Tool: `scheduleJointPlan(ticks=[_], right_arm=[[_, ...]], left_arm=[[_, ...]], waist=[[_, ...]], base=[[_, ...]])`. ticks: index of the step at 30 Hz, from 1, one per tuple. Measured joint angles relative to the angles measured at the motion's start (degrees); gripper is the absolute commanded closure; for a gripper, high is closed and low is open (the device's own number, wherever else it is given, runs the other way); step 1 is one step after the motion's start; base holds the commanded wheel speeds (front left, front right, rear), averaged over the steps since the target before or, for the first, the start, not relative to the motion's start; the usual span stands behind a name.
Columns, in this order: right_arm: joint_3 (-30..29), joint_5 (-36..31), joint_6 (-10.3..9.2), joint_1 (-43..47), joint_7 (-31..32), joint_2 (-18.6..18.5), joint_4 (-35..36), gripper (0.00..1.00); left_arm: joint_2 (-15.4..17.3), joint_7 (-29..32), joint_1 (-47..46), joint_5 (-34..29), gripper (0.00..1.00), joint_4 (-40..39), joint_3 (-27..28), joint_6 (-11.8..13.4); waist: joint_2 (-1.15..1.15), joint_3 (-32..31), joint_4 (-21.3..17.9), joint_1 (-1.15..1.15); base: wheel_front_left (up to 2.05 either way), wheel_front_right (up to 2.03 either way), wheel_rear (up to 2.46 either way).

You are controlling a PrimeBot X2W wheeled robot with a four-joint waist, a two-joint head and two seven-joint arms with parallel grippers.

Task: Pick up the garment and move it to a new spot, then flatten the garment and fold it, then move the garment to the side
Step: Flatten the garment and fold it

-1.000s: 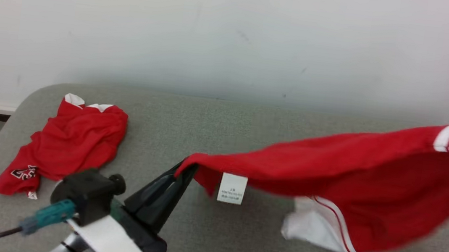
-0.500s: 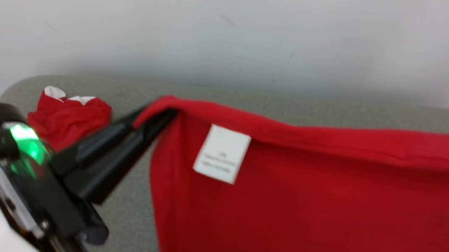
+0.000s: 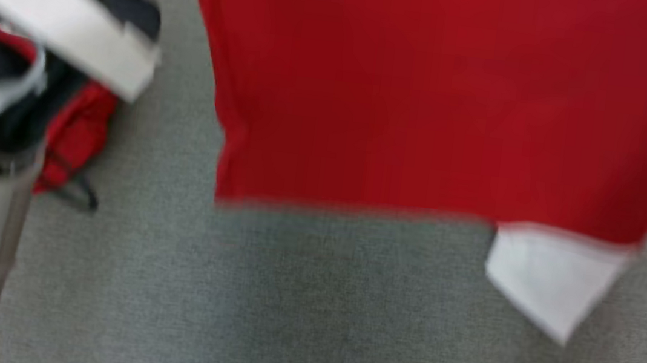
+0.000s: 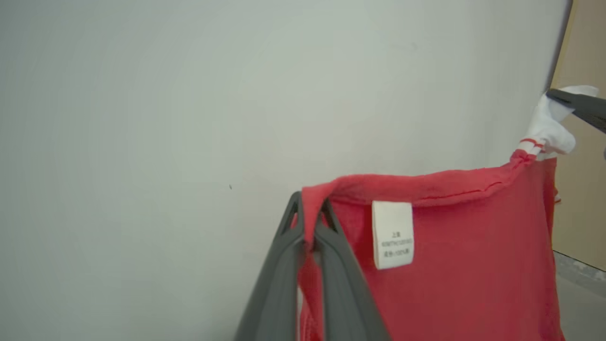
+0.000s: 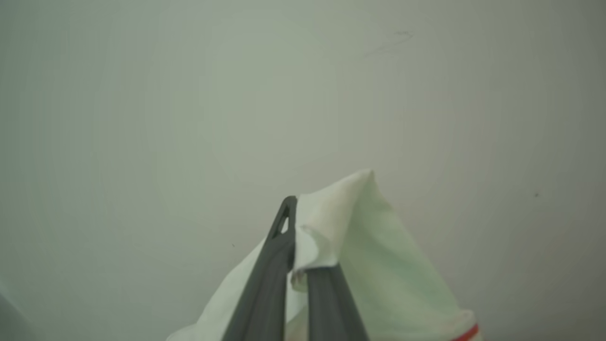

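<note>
Grey cloth covers the worktop (image 3: 310, 302), and behind it stands a pale, bare wall (image 4: 142, 118). The head view is blurred. In it the red garment (image 3: 430, 96) hangs in the air above the worktop as a broad sheet. Its top runs off the upper edge of that view and its lower hem is level, clear of the surface, over the middle of the worktop. A white sleeve (image 3: 556, 275) dangles below the hem toward the worktop's right side.

In the left wrist view, the left pincer (image 4: 310, 201) is closed tight on a red corner of the garment's upper edge; a pinch of cloth sticks up between the two dark fingers. A white label (image 4: 392, 234) with small print hangs just beside that grip, under the folded top edge. From there the edge stretches across to the other corner, where white cloth with a red stripe is bunched.

The right pincer (image 5: 303, 227) is closed on that white cloth. One finger shows bare and the other is partly wrapped by the fabric, which drapes down on both sides of the grip.

The left forearm (image 3: 60, 36) crosses the upper left of the head view. Behind it, near the worktop's left edge, a second red garment (image 3: 76, 129) lies crumpled on the surface, well apart from the hanging one.
</note>
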State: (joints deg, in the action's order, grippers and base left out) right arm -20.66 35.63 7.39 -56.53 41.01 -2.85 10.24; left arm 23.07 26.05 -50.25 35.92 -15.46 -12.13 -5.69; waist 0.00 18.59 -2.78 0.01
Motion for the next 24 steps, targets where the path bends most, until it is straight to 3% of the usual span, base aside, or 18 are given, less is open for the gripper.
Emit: scheduleJointPlan(ticks=[7,11,15,24], right_arm=[[4.5,-3.9,-0.01,-22.5,-17.1,0.0,-23.7,1.00],[7.3,-2.9,-0.01,-23.8,-21.1,0.1,-27.1,1.00],[8.6,3.6,0.00,-13.5,-22.8,0.0,-24.1,1.00],[5.5,10.8,-0.01,28.9,-22.0,0.1,-10.2,1.00]], left_arm=[[-4.5,-18.8,-23.7,-11.1,1.00,26.5,-4.9,-1.3],[-5.1,-27.1,-26.4,-11.9,1.00,33.8,-7.8,-1.5],[-4.1,-33.9,-19.6,-11.2,1.00,37.2,-10.8,-1.7],[-1.7,-40.3,10.6,-10.2,1.00,36.2,-18.3,-1.3]], waist=[[0.00,7.5,0.4,0.01],[0.00,8.4,0.4,0.02],[0.00,6.9,0.0,0.01],[0.00,1.4,-0.7,0.00]], base=[[0.00,0.00,0.00],[0.00,0.00,0.00],[0.00,0.00,0.00],[0.00,0.00,0.00]])
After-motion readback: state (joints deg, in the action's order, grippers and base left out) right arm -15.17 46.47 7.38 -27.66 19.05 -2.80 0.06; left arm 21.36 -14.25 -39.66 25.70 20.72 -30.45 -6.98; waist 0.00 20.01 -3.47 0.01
